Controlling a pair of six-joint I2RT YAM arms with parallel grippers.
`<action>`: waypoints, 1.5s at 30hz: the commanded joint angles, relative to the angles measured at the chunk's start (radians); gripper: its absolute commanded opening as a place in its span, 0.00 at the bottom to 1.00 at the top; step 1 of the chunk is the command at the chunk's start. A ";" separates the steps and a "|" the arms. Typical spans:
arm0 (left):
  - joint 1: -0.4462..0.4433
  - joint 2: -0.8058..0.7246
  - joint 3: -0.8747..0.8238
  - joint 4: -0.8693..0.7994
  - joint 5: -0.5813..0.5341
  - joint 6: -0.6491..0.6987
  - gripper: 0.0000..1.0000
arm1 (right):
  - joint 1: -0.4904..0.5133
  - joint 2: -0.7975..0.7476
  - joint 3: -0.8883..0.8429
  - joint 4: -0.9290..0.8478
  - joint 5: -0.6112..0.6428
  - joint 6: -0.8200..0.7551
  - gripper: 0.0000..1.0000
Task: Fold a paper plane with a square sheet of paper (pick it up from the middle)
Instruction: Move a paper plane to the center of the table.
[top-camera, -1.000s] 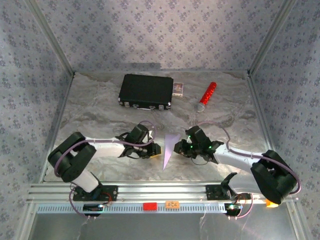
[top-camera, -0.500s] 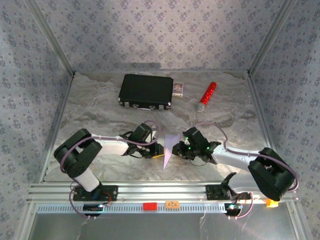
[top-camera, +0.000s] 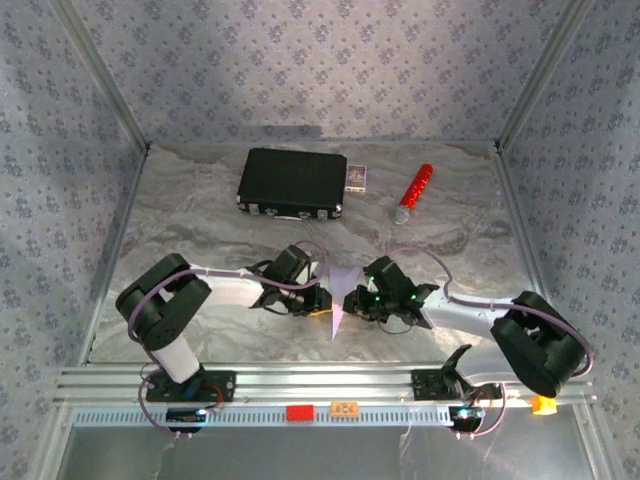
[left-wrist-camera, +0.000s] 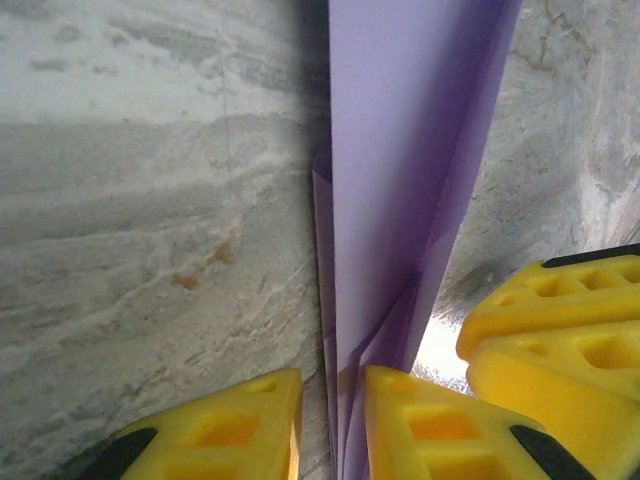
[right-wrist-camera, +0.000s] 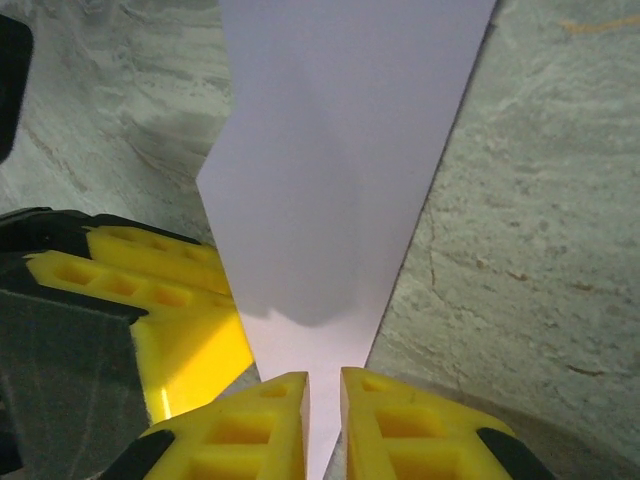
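Note:
The square sheet of paper is folded into the paper plane (top-camera: 341, 293), a slim pale lilac dart standing on edge at the table's middle, its point toward the near edge. My left gripper (top-camera: 318, 298) meets it from the left and my right gripper (top-camera: 358, 297) from the right. In the left wrist view the folded layers (left-wrist-camera: 400, 150) run between my yellow fingers (left-wrist-camera: 440, 420), the left gripper (left-wrist-camera: 332, 385) closed narrowly round them. In the right wrist view the paper (right-wrist-camera: 340, 150) tapers into my right gripper (right-wrist-camera: 323, 385), which is still slightly open around it.
A black case (top-camera: 292, 183) lies at the back, with a small card box (top-camera: 358, 177) beside it and a red-and-silver cylinder (top-camera: 413, 192) further right. Patterned walls close in the table on three sides. An aluminium rail (top-camera: 320, 380) runs along the near edge.
Both grippers have drawn in toward each other against the plane. The left arm has reached further right, and the plane's point has shifted slightly right.

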 joint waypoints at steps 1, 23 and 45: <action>-0.013 0.018 0.025 -0.039 0.013 0.025 0.21 | 0.006 0.014 -0.015 0.002 -0.026 0.001 0.17; -0.030 -0.008 0.022 -0.046 0.047 0.034 0.21 | -0.005 0.018 -0.029 0.001 -0.023 -0.007 0.16; -0.041 0.040 0.049 -0.019 0.075 0.037 0.19 | -0.016 0.063 -0.037 0.049 -0.069 -0.006 0.10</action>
